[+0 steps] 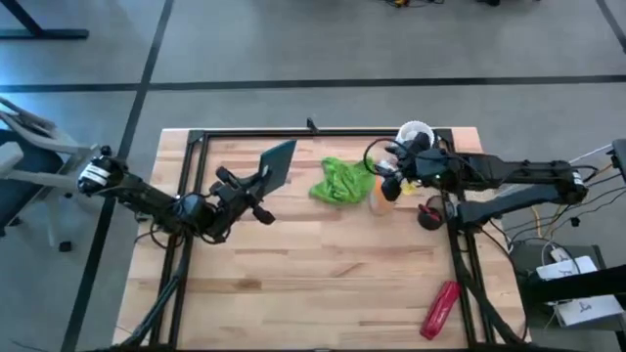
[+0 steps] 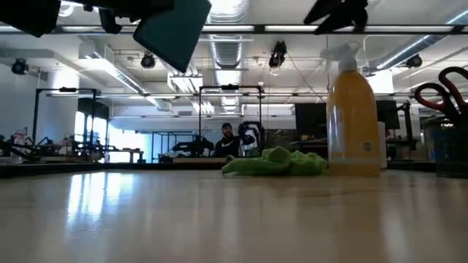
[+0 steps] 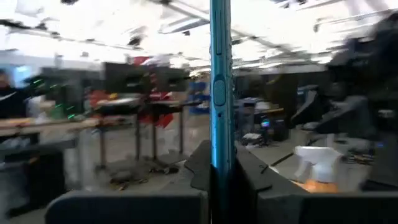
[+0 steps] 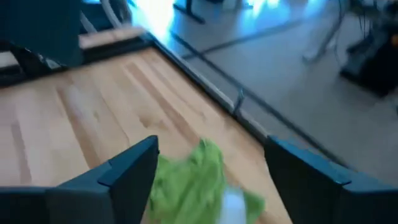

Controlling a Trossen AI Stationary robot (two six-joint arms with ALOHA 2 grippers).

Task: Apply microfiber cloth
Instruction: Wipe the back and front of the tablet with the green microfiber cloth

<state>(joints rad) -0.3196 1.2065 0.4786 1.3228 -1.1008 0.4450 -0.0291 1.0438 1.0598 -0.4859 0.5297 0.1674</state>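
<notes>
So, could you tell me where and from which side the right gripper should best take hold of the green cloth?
Grip the raised, bunched folds at the middle of the microfiber cloth, coming from above. It lies crumpled in a soft heap on the table, so the folds give something to pinch. The spray bottle stands close on the right arm's side. The right gripper, open, hovers near that bottle.
</notes>
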